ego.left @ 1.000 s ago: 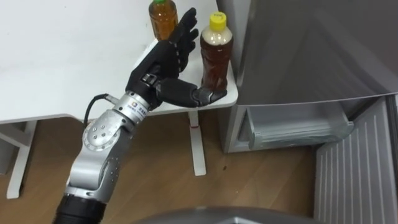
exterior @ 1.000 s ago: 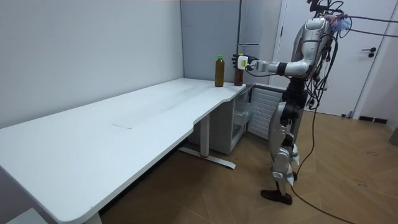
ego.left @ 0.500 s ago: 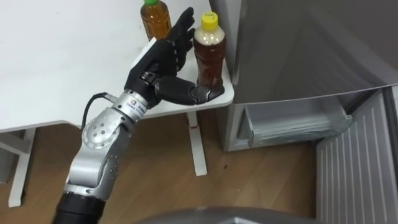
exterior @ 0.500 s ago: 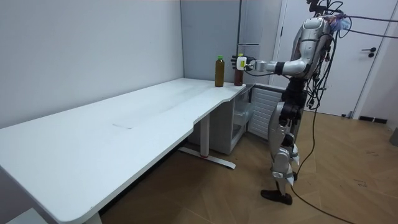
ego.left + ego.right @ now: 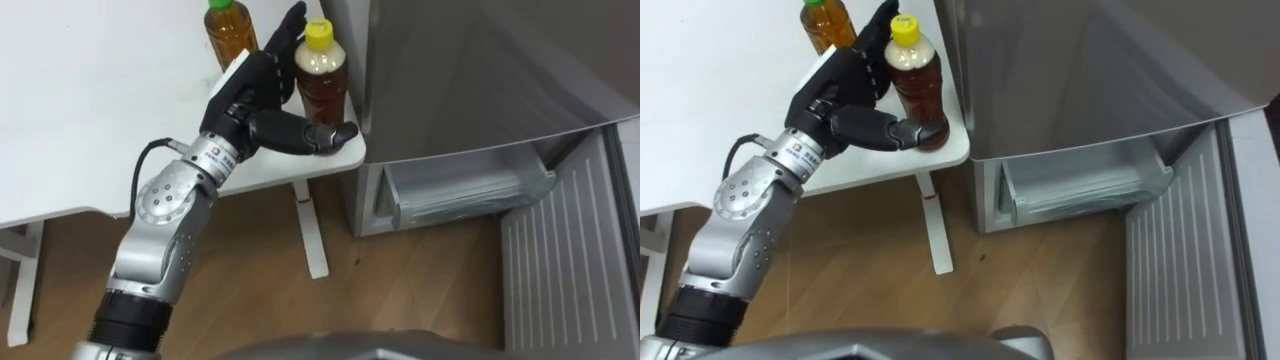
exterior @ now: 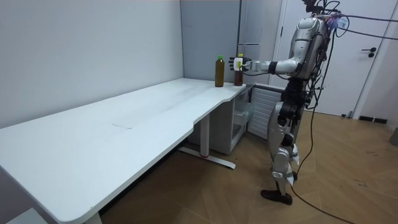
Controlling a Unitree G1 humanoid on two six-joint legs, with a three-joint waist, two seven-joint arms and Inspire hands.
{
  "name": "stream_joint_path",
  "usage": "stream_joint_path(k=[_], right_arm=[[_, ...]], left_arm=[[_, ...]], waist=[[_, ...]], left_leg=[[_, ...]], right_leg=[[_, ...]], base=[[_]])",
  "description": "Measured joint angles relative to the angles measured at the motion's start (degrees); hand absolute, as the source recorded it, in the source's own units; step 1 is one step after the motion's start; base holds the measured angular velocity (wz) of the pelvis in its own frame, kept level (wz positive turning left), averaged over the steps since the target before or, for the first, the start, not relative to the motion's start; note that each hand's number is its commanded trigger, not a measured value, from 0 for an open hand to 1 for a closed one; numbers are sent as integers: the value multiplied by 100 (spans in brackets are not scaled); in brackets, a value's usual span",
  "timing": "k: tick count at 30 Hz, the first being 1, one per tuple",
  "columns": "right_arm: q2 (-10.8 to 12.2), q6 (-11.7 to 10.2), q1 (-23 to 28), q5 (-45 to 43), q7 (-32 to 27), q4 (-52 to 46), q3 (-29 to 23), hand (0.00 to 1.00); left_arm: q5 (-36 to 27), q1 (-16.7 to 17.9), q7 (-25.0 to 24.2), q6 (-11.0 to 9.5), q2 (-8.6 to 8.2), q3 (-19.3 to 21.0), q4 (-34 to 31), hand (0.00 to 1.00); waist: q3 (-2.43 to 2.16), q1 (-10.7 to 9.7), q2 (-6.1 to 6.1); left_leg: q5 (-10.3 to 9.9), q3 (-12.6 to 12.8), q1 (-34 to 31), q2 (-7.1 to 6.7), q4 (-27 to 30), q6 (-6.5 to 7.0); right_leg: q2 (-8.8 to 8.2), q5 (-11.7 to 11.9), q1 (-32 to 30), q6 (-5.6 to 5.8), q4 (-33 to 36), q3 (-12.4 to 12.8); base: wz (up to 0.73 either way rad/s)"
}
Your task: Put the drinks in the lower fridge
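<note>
While fingers [image 5: 283,45] stand straight, L robot hand [image 5: 255,92] cups yellow-cap bottle [image 5: 325,88].

Left arm reached forward, hand spread wide.

The left arm [image 5: 160,232] rises from the lower left, bent at the elbow, with the wrist turned so the palm faces the robot's right. On the left hand [image 5: 252,92] the fingers [image 5: 283,38] are straight and point away from the body, and the thumb [image 5: 300,130] stretches sideways below them. In the room view the robot stands upright, this arm held out at chest height.
</note>
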Motion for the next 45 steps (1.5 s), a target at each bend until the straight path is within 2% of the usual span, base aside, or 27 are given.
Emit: stream_joint_path(k=[9,15,17,25,29,30,31,32,33,34,35,45], right_arm=[[-2,116,8,-96,1,-55,-49,0],[2,132,15,-90,0,-64,-53,0],[2,203,14,-80,-1,-74,-51,0],[23,244,11,-16,-13,-90,-39,0],[28,244,11,154,-65,-90,-40,0],[30,242,10,162,-70,-92,-40,0],[31,242,10,191,-84,-96,-41,0],[31,243,13,222,-111,-101,-41,0],[31,243,16,236,-129,-106,-41,0],[30,242,17,279,-146,-116,-41,0],[30,242,17,337,-168,-118,-41,0],[31,240,19,445,-342,-107,-43,0]], left_arm=[[-31,-137,29,9,4,7,206,0],[-32,-511,101,32,9,17,746,0],[-32,-589,160,71,10,17,933,0],[-41,-621,274,150,17,29,1195,0],[-79,-892,302,158,17,42,1366,0],[-134,-921,302,158,17,42,1376,21],[-192,-966,302,157,17,42,1405,33],[-252,-973,302,157,17,44,1437,60],[-252,-973,301,157,17,44,1455,76],[-252,-973,301,159,16,44,1490,97],[-252,-973,301,159,16,44,1515,100],[-249,-972,348,177,-4,40,1579,100]], waist=[[-7,-30,-21],[-37,-30,-86],[-44,-32,-87],[-51,-49,-73],[-49,-48,-71],[-49,-48,-71],[-49,-50,-70],[-51,-51,-66],[-52,-53,-62],[-50,-59,-55],[-48,-61,-52],[-30,-91,-28]], left_leg=[[1,34,6,0,-4,1],[2,62,12,3,-1,2],[1,77,25,6,-1,2],[0,160,48,48,2,0],[0,166,50,53,6,0],[0,168,50,53,6,0],[0,175,60,54,6,0],[0,184,71,55,6,0],[0,190,75,57,7,0],[0,199,77,60,10,-1],[0,201,77,61,10,0],[-1,206,99,62,10,-1]], right_leg=[[1,-1,-52,2,22,49],[3,-1,-94,2,91,72],[7,-1,-94,2,95,85],[45,9,-101,-13,96,158],[51,11,-98,-17,97,159],[51,11,-98,-17,96,160],[51,13,-91,-19,98,160],[51,13,-82,-20,99,161],[51,15,-80,-22,100,161],[51,16,-80,-25,100,161],[51,16,-80,-25,101,161],[51,17,-58,-25,96,159]], base=[[-2],[-2],[-4],[-4],[0],[0],[0],[-3],[-3],[0],[0],[0]])
